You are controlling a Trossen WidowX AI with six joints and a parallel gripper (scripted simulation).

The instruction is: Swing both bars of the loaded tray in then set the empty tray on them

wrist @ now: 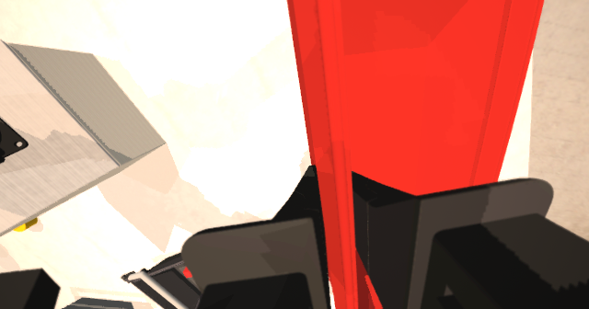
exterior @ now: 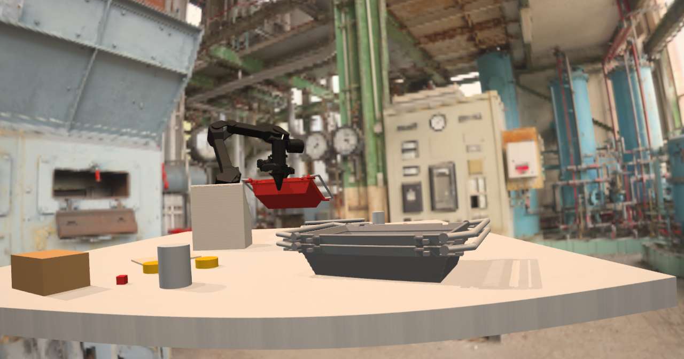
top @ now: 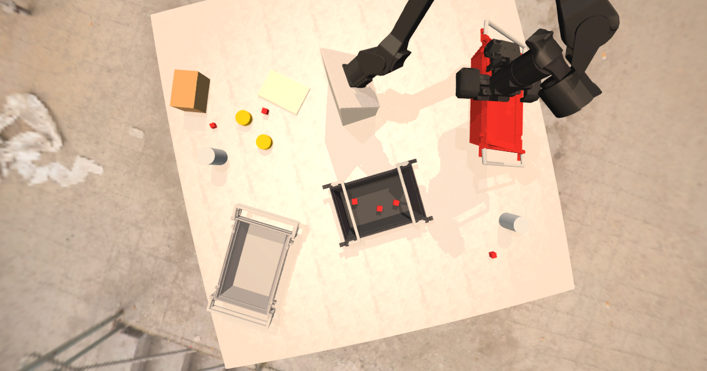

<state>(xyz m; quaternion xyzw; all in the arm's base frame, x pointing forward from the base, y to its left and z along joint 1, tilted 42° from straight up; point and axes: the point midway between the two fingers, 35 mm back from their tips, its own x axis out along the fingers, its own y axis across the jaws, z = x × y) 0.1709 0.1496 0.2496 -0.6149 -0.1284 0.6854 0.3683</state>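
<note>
The loaded black tray (top: 417, 195) stands mid-table with small red blocks (top: 379, 208) inside. Its left bar (top: 349, 210) and right bar (top: 406, 191) lie across its top. The empty red tray (top: 499, 126) (exterior: 287, 198) (wrist: 414, 93) hangs in the air, slightly tilted, at the right in the top view. Its lower bar (top: 503, 164) is swung out over its end. My gripper (exterior: 279, 187) (wrist: 320, 170) is shut on the red tray's long side wall, one finger inside and one outside. The arm hides the fingertips in the top view.
Nested grey trays (top: 251, 297) (exterior: 378, 266) stand at the lower left in the top view. The arm's pedestal (top: 358, 115) (exterior: 219, 218) is above the black tray there. An orange box (top: 183, 89) (exterior: 47, 273), yellow discs (top: 243, 117), a left cylinder (top: 215, 156) and a right cylinder (top: 510, 222) stand around.
</note>
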